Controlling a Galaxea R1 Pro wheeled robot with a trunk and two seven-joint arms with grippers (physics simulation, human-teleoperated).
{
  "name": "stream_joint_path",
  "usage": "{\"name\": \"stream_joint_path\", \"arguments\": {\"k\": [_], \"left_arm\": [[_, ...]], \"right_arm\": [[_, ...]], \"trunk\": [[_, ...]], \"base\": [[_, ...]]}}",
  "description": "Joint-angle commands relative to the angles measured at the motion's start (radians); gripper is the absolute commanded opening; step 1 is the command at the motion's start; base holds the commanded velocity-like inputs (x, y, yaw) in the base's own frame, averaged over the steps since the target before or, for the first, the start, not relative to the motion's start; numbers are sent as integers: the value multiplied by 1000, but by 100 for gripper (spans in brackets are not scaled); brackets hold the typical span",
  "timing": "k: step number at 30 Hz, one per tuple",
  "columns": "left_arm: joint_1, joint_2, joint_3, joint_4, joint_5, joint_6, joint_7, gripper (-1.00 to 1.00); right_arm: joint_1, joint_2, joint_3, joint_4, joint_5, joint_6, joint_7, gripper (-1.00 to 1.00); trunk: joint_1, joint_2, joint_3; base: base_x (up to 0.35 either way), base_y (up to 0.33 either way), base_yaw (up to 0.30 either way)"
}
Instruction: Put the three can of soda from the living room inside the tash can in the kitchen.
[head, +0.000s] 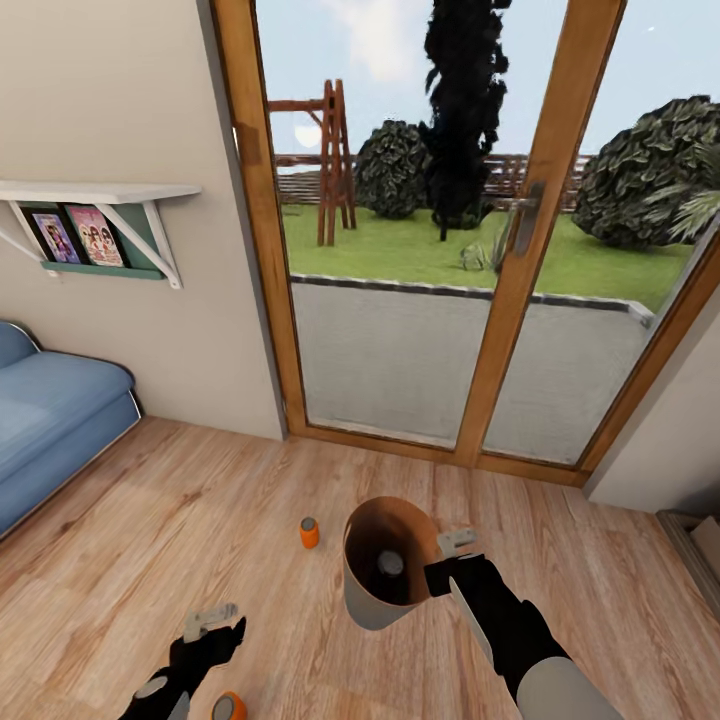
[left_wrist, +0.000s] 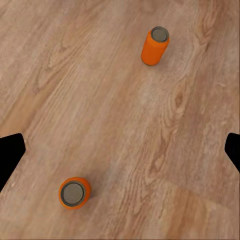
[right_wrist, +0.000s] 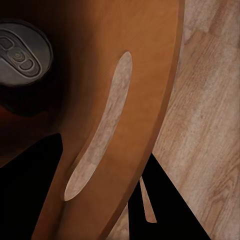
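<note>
- the trash can was held off the wood floor by the right gripper, pinched on its rim near the garden doors; one can already lay inside it.
- two orange cans were seen on the floor: one upright just beside the bin, one near the left gripper, whose fingers were spread and empty.
- judged risks: the rim could slip from the thin pinch and the stored can be spilled; the near can could be toppled and rolled away by an off-centre approach.

Left fingers spread; right fingers seemingly clamped.
</note>
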Motion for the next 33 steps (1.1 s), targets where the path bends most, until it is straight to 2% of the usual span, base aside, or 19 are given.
{"name": "stream_joint_path", "arguments": {"k": [1, 3, 8, 33], "left_arm": [[0, -3, -3, -3, -5, -24, 18, 100], [0, -7, -6, -8, -10, -59, 38, 100], [0, -6, -6, -11, -11, -76, 47, 100], [0, -3, -2, -9, -11, -79, 49, 100]], "right_arm": [[0, 0, 0, -1, -5, -2, 9, -100], [-1, 0, 0, -1, -5, -2, 9, -100], [0, 0, 0, -1, -5, -2, 9, -100], [0, 0, 2, -1, -5, -2, 8, -100]], "trunk": [[0, 0, 0], [0, 0, 0], [0, 0, 0], [0, 0, 0]], "base": [[0, 0, 0], [0, 0, 0], [38, 0, 0], [22, 0, 0]]}}
